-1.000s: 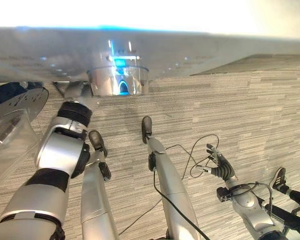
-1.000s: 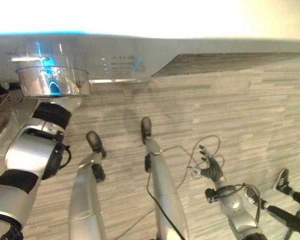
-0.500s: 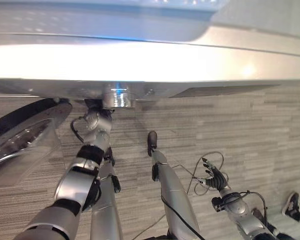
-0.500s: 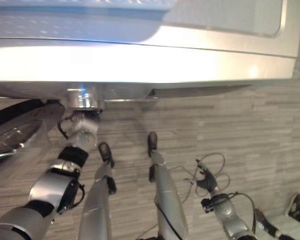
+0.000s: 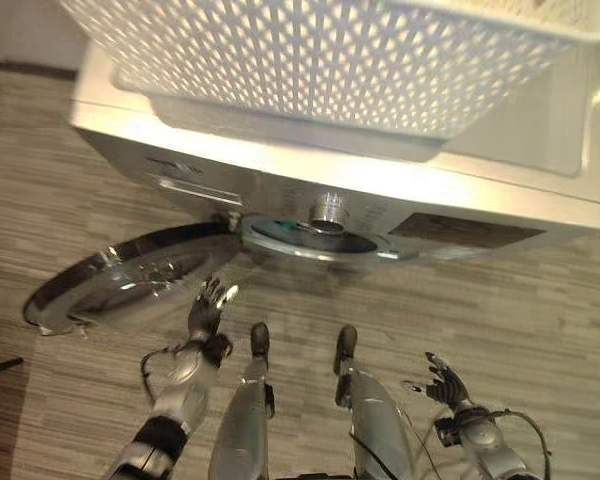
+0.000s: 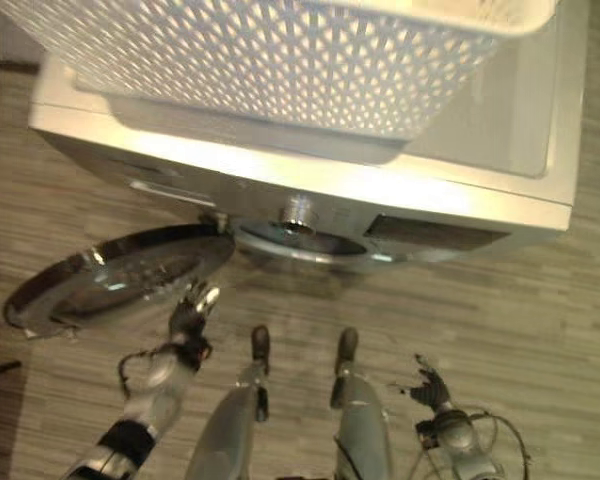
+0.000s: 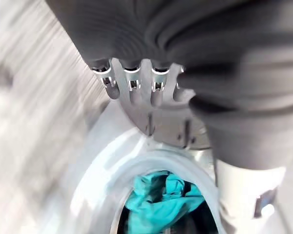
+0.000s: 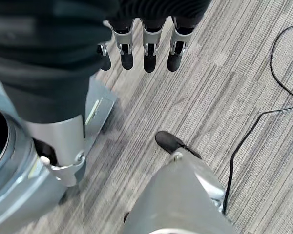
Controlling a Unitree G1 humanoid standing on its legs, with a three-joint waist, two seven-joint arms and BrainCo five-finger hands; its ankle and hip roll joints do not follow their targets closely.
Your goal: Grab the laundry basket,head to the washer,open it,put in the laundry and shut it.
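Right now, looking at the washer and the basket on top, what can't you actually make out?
- Inside of the white lattice laundry basket: cut off by the eye views' top edge, so any leftover laundry is unknown.
- Drum of the silver front-loading washer: the left wrist view shows teal cloth; the rest is dark.
- Control panel print: too small.
- Left hand by the round glass door: contact unclear.

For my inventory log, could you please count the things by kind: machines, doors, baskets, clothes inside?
Washer: 1
Washer door, swung open: 1
White laundry basket on the washer: 1
Teal laundry in the drum: 1 bundle
Total: 4
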